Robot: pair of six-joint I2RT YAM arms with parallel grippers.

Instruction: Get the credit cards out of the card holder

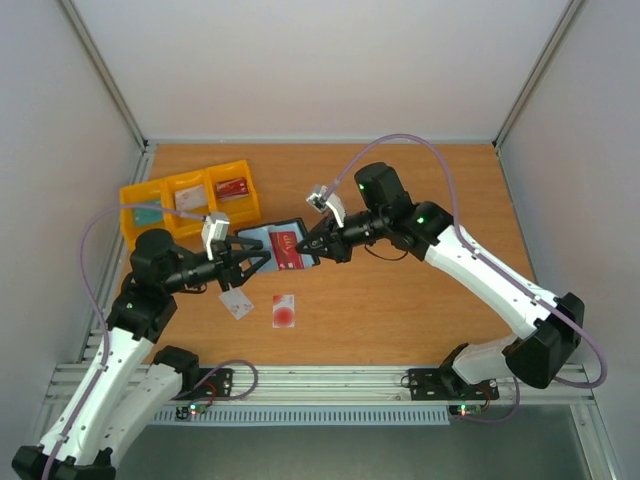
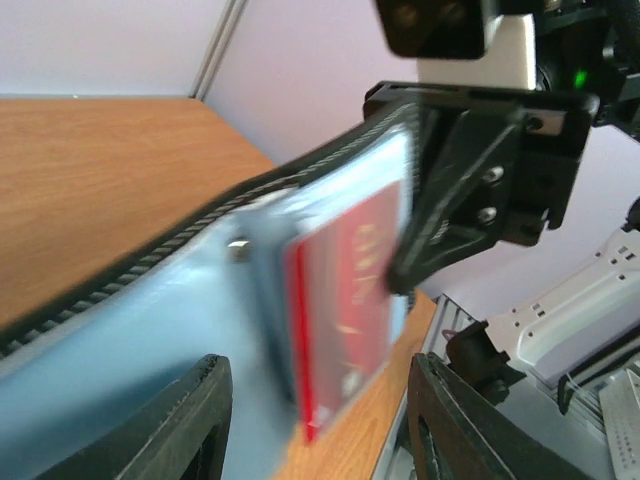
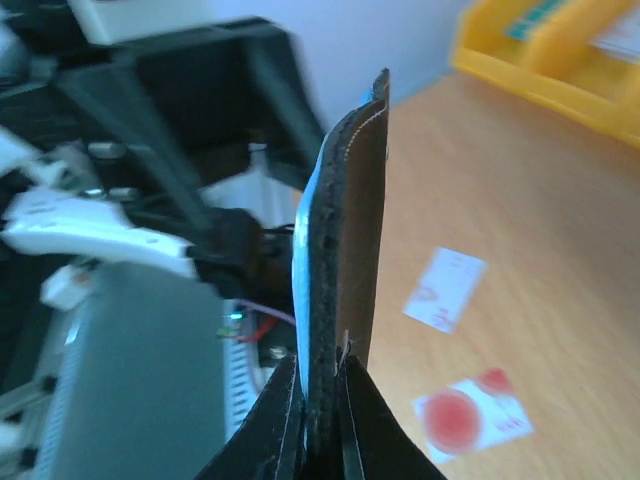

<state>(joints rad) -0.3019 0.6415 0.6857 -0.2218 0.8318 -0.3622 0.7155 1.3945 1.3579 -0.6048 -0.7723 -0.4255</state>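
Black bifold card holder (image 1: 265, 242) with grey-blue inner pockets is held up off the wooden table (image 1: 420, 300), pinched along one edge by the right gripper (image 1: 312, 245), whose jaws are clamped tight on it. It's spread open towards the left gripper (image 1: 265, 259), and a dark red card (image 1: 288, 250) can be seen poking partway out of a pocket, its free end sat just ahead of the left gripper's fingertips (image 2: 190, 420). Those jaws are parted, and no contact with the card can be made out (bit blurry there). Two more cards are laid flat on the table just below the left gripper: a white card with small red marks (image 1: 237, 304) and, just beside it, a white card with a big red circle (image 1: 284, 311). Yellow plastic bins (image 1: 190, 183) are parked behind the left gripper.
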